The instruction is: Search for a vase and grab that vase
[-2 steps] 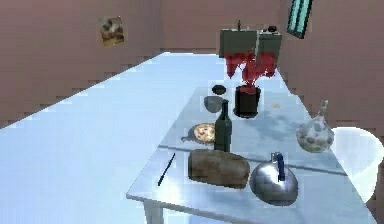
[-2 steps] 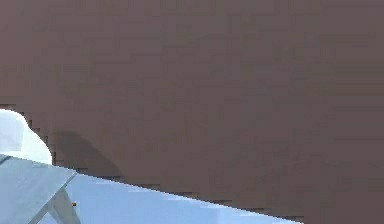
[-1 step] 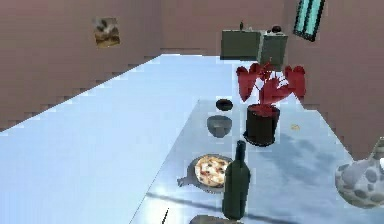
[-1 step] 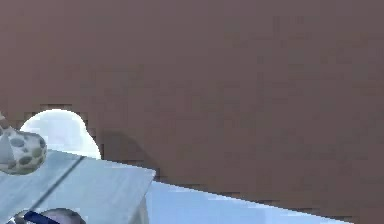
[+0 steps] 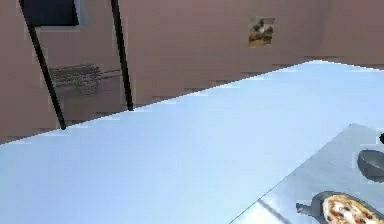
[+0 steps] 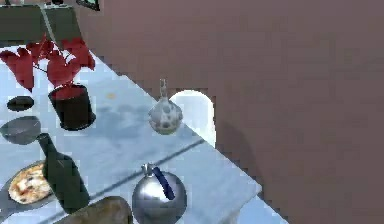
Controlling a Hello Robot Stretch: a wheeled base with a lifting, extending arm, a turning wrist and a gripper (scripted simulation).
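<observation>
Plainly, the vase (image 6: 165, 116) stands upright on the pale table (image 6: 120, 135) in the arm side view, a round speckled belly with a thin neck, close to the table's far edge. Just behind it, at that edge, rises a white rounded shape (image 6: 197, 112) that may be a chair back; whether the two touch cannot be told. To the vase's left sits a plant (image 6: 55, 62) with red leaves in a dark pot (image 6: 72, 108), apart from the vase. Farther left lie a flat dark disc (image 6: 20, 103) and, below it, a grey bowl (image 6: 20, 128). Nearer the bottom edge a dark green bottle (image 6: 62, 175) stands upright, with a pizza (image 6: 28, 185) on a plate just to its left. Below the vase and well apart from it sits a round shiny metal kettle (image 6: 158, 200) with a dark blue handle (image 6: 163, 184) at its top, and a brown loaf (image 6: 100, 212) lies beside the kettle. A brown wall (image 6: 290, 90) runs behind the table. In the forward view the pale floor stretches away, with the table holding the pizza and the grey bowl at its lower right; beyond it stand a black-legged frame (image 5: 122, 55), a grille (image 5: 75, 78) low on the wall and a small picture (image 5: 261, 32). As for the claw, its state cannot be told, nor where the vase lies from it.
</observation>
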